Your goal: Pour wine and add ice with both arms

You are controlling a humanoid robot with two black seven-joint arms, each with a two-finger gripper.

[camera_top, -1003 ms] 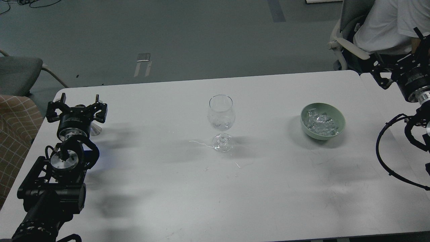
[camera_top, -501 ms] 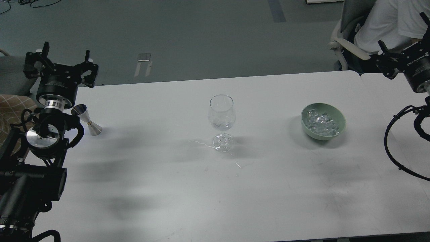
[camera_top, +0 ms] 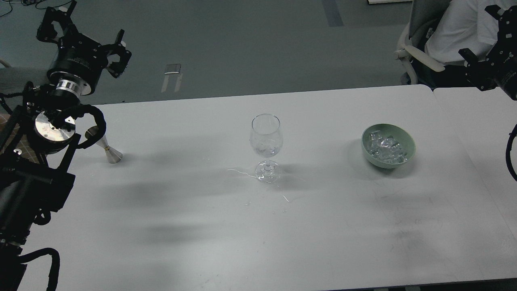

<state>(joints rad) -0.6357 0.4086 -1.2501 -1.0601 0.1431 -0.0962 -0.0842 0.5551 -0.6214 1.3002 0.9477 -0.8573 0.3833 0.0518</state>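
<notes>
Both arms have lifted up and back since a second ago. Earlier the left claw (camera_top: pixel 83 38) sat low over the far-left corner of the table (camera_top: pixel 242 226), right over the jigger; now it hangs high above the table's far-left edge with its fingers spread wide and nothing between them. The right claw (camera_top: pixel 486 48) has also climbed, from beside the table's right edge to the top right corner of the view, in front of a seated person (camera_top: pixel 464 28). It looks spread and empty, but part of it is cut off by the frame edge, so I cannot tell for sure.

My reading is that the arms are pulling away after their work: the jigger stands released, and the glass seems to hold a little clear content near its bottom, though whether that is liquid, ice or both is too faint to say.

Counted, largest to smallest:
- one white table, with a second one touching it on the right
- two arms, two claws
- one green bowl (camera_top: pixel 408 141) of ice cubes, right of centre
- one wine glass (camera_top: pixel 266 141), upright at the table's middle, with faint wet streaks beside its foot
- one metal jigger (camera_top: pixel 108 150), upright at the left, partly behind the left arm

No bottle is in view.
</notes>
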